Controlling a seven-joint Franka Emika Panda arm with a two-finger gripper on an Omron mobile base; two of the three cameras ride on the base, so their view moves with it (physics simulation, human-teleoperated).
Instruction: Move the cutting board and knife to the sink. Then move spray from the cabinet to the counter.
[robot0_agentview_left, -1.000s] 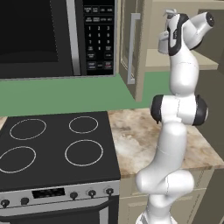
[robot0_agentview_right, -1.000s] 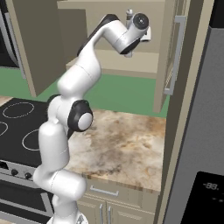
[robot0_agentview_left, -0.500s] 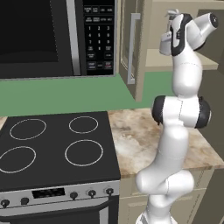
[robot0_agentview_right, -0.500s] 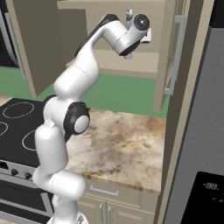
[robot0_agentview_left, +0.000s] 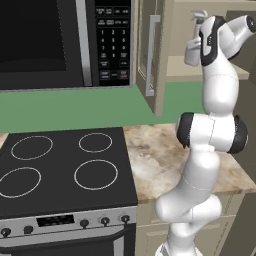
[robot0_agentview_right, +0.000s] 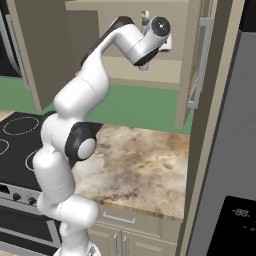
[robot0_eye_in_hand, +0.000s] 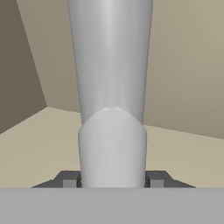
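The spray (robot0_eye_in_hand: 111, 109) is being pinched between the fingers of the gripper (robot0_eye_in_hand: 112, 178), upright, inside the open cabinet (robot0_agentview_right: 150, 75) just above its shelf (robot0_eye_in_hand: 39, 140). The marbled surface (robot0_agentview_right: 140, 165) is being overlooked from well above.

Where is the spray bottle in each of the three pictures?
Left base view: the spray peeks out at the top right, just left of the robot's white wrist, inside the open cabinet.
Right base view: top middle, its nozzle poking up behind the wrist, over the cabinet shelf.
Hand view: right in the middle, a tall pale bottle between the jaws' dark tips.
Shared landmark: the beige cabinet shelf under the bottle.
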